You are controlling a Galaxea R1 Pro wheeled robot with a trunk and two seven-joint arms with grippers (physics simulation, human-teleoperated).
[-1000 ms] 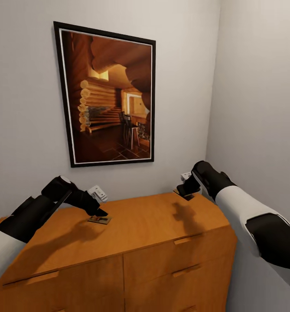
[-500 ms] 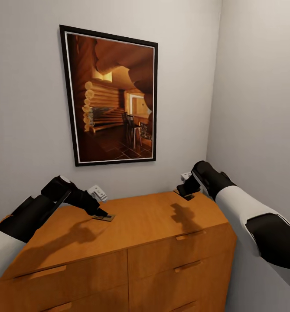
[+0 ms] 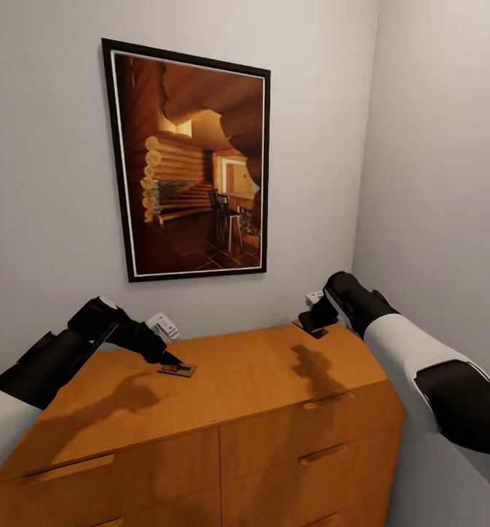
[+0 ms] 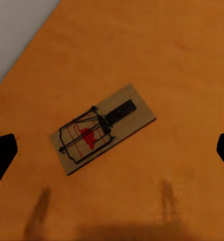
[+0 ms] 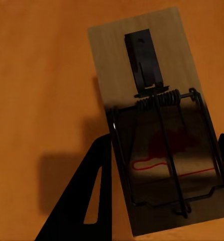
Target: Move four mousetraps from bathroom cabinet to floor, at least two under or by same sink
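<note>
Left gripper (image 3: 173,360) hangs just over one mousetrap (image 4: 103,128) lying flat on the top of the cabinet (image 3: 259,380), its fingers spread wide apart, well clear of either long edge of the board, nothing held. Right gripper (image 3: 310,326) is down at a second mousetrap (image 5: 159,125) near the cabinet's back right corner; one dark finger (image 5: 94,193) lies along the board's long side and the tip of the other shows at the opposite side, so the jaws straddle it, but whether they press the wood cannot be told. Judged handling: each trap is a thin, stiff, light wooden slab carrying a wire bar, spring and dark catch plate; it should lift with little force but sits low on the surface and could slide or tip if nipped at a corner. Advisable hold is across the two long wooden edges near mid-length, clear of the wire bar and spring.
</note>
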